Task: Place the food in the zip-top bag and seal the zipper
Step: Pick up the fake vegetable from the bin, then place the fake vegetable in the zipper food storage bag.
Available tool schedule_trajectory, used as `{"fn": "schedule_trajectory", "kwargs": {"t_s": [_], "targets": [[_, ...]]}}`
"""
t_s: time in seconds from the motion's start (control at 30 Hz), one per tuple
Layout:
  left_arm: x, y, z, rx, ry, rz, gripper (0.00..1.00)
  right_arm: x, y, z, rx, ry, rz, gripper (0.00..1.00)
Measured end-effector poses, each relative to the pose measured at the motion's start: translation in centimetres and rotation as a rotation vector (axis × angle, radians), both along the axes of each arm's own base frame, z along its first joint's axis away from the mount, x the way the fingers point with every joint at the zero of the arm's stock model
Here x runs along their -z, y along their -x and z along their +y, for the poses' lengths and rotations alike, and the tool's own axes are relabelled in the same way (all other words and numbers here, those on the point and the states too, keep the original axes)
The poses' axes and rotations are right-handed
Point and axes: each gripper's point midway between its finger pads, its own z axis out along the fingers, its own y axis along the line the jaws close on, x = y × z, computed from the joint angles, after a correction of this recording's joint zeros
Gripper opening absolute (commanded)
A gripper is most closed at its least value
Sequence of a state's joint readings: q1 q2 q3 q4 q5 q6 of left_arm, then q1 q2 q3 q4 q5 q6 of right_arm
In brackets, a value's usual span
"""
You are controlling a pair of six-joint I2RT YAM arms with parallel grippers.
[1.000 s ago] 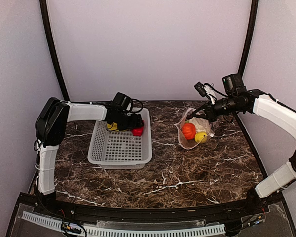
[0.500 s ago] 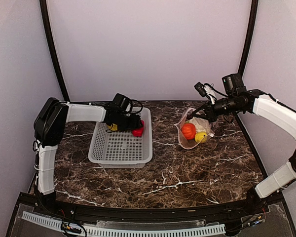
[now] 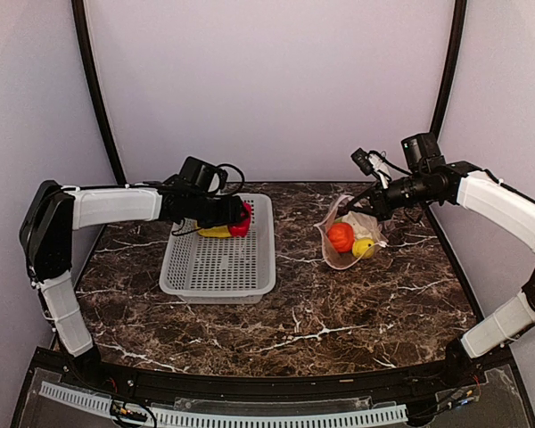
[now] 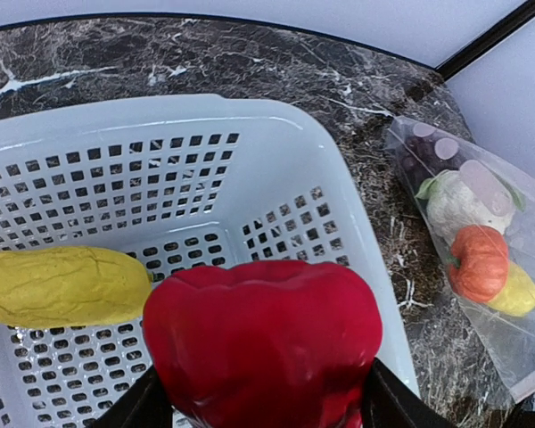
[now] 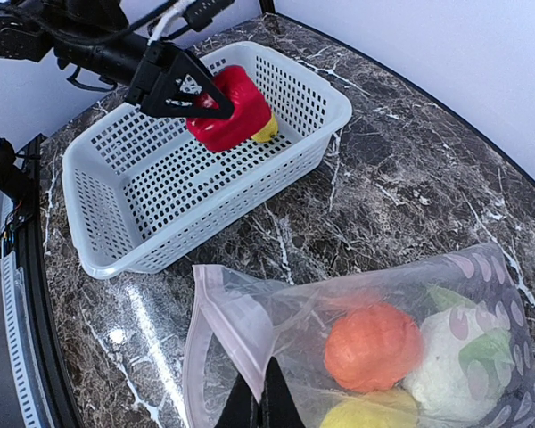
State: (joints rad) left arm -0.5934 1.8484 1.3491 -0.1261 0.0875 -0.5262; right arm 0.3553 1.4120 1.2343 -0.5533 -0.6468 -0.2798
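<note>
My left gripper is shut on a red pepper, holding it above the back of the white basket; in the top view this gripper hangs over the basket's far end. A yellow piece lies on the basket floor beside it. The zip-top bag lies at the right with its mouth facing the front edge of the table. It holds an orange piece, a whitish cabbage and a yellow piece. My right gripper is shut on the upper lip by the zipper, lifting it.
The basket sits left of centre on the dark marble table, about a hand's width from the bag. Pale walls and black frame posts close in the back and sides.
The left gripper has closed on the red pepper and raised it off the basket floor, drawing back to the left. The right gripper and bag have not moved.
</note>
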Motion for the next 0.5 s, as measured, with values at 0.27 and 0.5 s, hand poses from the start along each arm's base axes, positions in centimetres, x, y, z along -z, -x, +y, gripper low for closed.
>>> {"fn": "schedule_trajectory", "kwargs": {"t_s": [0.27,0.5], "targets": [[-6.6,4.2,-2.6,0.173,0.049,-0.162,0.36,0.1,0.1,0.0,-0.003,-0.002,0.006,0.00],[-13.2,13.9,-12.1,0.551,0.191,-0.342,0.36,0.2,0.1,0.0,-0.003,-0.002,0.006,0.00]]}}
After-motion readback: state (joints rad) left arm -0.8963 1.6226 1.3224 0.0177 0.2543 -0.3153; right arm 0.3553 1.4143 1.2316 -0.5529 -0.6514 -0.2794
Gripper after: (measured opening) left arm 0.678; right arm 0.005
